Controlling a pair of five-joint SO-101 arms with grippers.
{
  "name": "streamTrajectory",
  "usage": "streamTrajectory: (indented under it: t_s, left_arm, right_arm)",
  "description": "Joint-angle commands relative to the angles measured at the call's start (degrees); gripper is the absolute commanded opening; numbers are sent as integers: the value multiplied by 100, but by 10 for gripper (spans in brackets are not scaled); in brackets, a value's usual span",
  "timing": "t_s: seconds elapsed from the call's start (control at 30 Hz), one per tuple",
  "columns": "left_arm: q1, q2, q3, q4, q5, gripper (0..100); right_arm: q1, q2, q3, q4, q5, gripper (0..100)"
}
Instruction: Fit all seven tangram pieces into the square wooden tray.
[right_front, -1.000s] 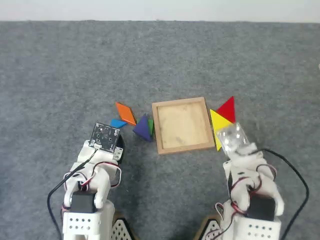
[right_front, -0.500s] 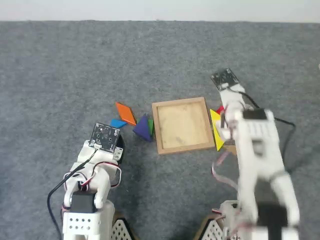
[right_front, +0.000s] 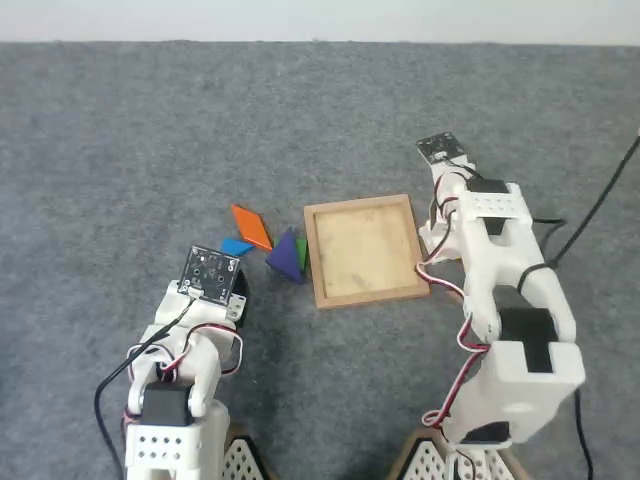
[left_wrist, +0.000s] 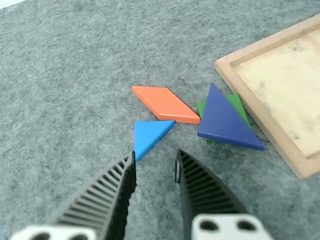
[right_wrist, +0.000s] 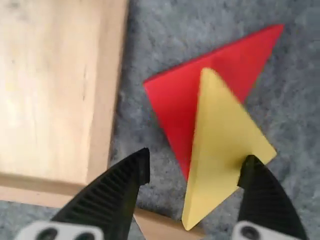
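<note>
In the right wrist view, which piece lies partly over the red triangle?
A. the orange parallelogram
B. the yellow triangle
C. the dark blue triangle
B: the yellow triangle covers part of the red triangle, beside the wooden tray.

The square wooden tray (right_front: 311, 250) lies flat, its bare floor showing. Just beyond the tips of the left pincer (left_wrist: 155, 157) a small blue triangle (left_wrist: 149, 137) lies flat, touching an orange parallelogram (left_wrist: 165, 102) farther out. Off to one side, a dark blue triangle (left_wrist: 225, 122) rests on a green piece (left_wrist: 236, 104) close to the tray's rim. Between the spread tips of the right pincer (right_wrist: 196, 159) a yellow triangle (right_wrist: 220, 145) overlaps a red triangle (right_wrist: 220, 65), just beside the tray's outer edge.
</note>
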Motion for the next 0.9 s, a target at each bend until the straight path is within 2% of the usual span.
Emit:
streamTrajectory:
  t_s: [0.0,0.2,0.37,0.57,0.73,0.87]
  left_arm:
    - [-9,-26,-66,26,-70,130]
    - [-9,-26,-66,26,-70,130]
    - [-9,-26,-66,26,-70,130]
    - [-9,-26,-66,26,-70,130]
    - [-9,-26,-66,26,-70,130]
    - [-9,-26,-66,26,-70,130]
  right_arm:
    - [-13,-40,-220,-40,-35,299]
    - [48,-435,-193,-75,-62,299]
    - [532,-180,-229,-145,-70,296]
    - [901,400,-299,-259,-70,183]
    - [866,435,-387,-233,-70,75]
    - [857,400,-404,-233,-70,54]
